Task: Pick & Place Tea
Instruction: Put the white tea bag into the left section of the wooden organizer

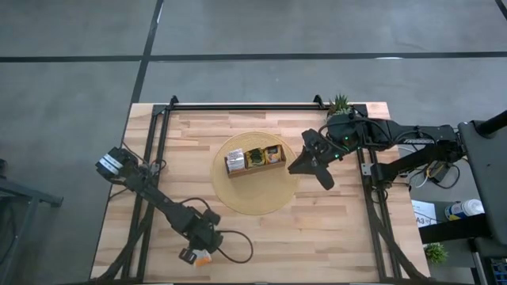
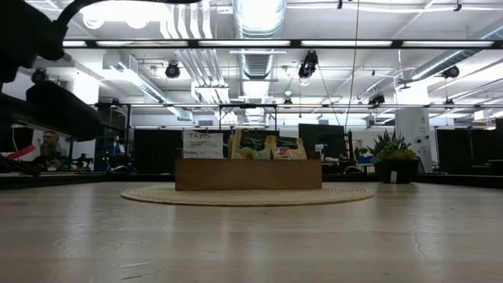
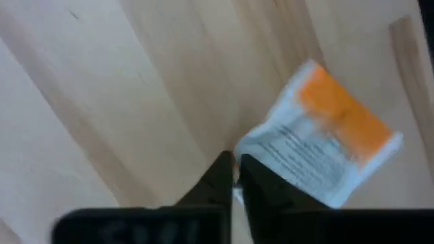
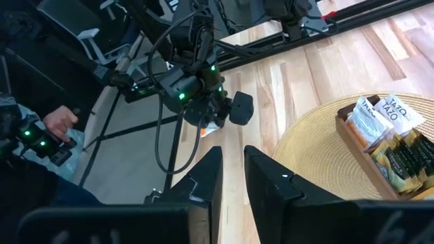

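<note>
Your left hand sits low at the bench's 7 o'clock corner, fingers pinched shut on the edge of a white-and-orange tea sachet. Your right hand hovers narrowly parted and empty at 3 o'clock of the wooden tray, which holds more sachets on the round mat.

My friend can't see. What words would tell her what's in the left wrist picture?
The left end effector has its two dark fingers nearly together, pinching the corner of a white tea sachet with an orange top. The sachet lies tilted over the pale wooden table.
</note>
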### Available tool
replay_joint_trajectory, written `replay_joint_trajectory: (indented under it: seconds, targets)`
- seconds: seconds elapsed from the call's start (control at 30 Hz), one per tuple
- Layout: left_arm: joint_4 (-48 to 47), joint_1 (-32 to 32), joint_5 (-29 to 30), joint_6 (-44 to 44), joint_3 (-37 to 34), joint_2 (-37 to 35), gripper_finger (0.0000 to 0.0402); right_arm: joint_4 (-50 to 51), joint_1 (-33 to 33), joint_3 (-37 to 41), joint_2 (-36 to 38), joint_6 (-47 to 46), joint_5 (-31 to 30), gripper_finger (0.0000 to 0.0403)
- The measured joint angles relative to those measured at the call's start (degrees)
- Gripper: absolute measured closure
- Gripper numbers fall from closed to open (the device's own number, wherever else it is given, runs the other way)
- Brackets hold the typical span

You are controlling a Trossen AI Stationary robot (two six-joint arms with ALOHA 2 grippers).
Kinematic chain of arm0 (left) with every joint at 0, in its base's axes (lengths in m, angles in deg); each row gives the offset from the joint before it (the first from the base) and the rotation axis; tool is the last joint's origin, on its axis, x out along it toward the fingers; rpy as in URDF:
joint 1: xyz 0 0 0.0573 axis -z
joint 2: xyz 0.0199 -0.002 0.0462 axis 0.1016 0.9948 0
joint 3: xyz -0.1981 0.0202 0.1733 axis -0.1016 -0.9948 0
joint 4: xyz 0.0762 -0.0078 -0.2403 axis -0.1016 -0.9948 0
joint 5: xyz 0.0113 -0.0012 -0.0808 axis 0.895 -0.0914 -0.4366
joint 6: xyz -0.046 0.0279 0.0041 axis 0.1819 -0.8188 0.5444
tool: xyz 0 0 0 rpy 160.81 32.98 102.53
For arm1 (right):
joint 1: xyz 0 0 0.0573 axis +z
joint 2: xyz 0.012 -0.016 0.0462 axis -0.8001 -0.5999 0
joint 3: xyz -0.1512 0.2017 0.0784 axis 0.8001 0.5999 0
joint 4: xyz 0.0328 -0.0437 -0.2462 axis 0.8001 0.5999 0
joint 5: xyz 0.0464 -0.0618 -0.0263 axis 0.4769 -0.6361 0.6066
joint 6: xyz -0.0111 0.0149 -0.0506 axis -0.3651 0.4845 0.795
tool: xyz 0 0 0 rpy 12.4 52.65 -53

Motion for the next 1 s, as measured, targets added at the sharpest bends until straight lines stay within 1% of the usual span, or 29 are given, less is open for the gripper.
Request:
replay_joint_trajectory:
  seconds: [0.03,0.13,0.27,0.5,0.7,1.0]
  targets:
    - [-0.45,-0.12,-0.59,0.13,0.12,0.0,0.0386,-0.01,0.0,0.0,0.0,0.1,-0.02,0.0342]
    - [-0.93,-0.24,-1.78,-0.07,0.81,-0.02,0.0398,-0.02,0.0,0.0,-0.02,0.18,0.0,0.0342]
    - [-3.29,-0.59,-1.64,-0.11,1.99,-0.09,0.04,-0.02,0.0,0.0,-0.02,0.25,0.0,0.0337]
    - [-9.77,-2.01,-0.97,-1.78,6.07,-0.15,0.0401,-0.02,0.0,0.0,-0.02,0.38,0.0,0.0337]
    - [-15.48,-5.01,1.65,-3.85,11.53,-0.22,0.0401,0.04,0.24,0.0,-0.02,0.16,0.07,0.0341]
    - [-20.33,-13.18,11.16,-7.36,21.07,-2.14,0.0401,4.46,1.67,0.02,-0.02,-0.62,0.14,0.0339]
